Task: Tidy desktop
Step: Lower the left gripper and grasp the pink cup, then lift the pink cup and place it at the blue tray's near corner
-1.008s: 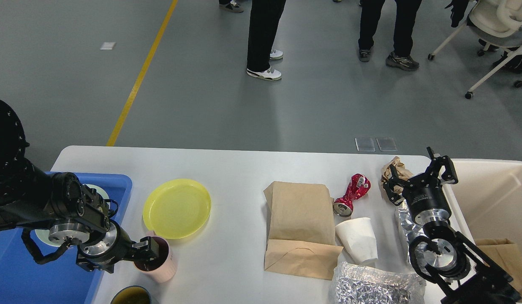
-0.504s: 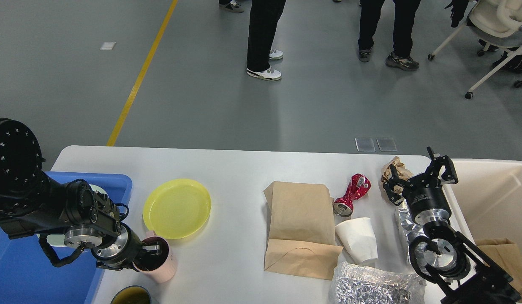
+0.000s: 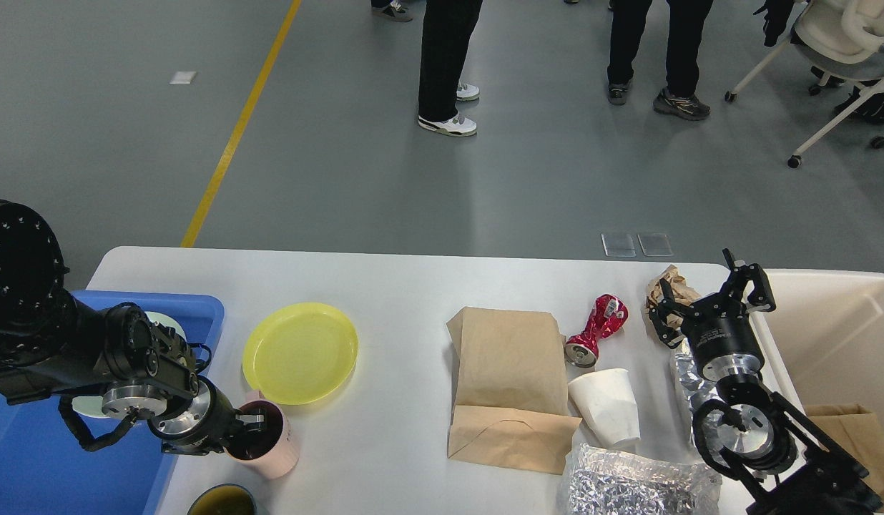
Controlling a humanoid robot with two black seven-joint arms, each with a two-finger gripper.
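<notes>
The white table [image 3: 385, 286] is filling the near half of the view, with a blue tray [image 3: 27, 458] lying over its left end and a cream bin [image 3: 842, 336] standing at its right end. The left claw [image 3: 252, 428] is reaching in from the left and gripping the rim of a pink cup [image 3: 270, 443] near the table's near left edge, one finger dipping inside the cup. Just beyond the cup, a yellow plate [image 3: 300, 352] is sitting flat. A brown paper bag [image 3: 510, 386] is lying in the middle, with a crushed red can [image 3: 596, 329] and a tipped white paper cup [image 3: 606, 404] to its right, and crumpled foil [image 3: 635, 486] is lying at the near edge. The right claw [image 3: 710, 297] is hovering with fingers spread wide at the far right, close by a crumpled brown paper wad [image 3: 667, 282].
</notes>
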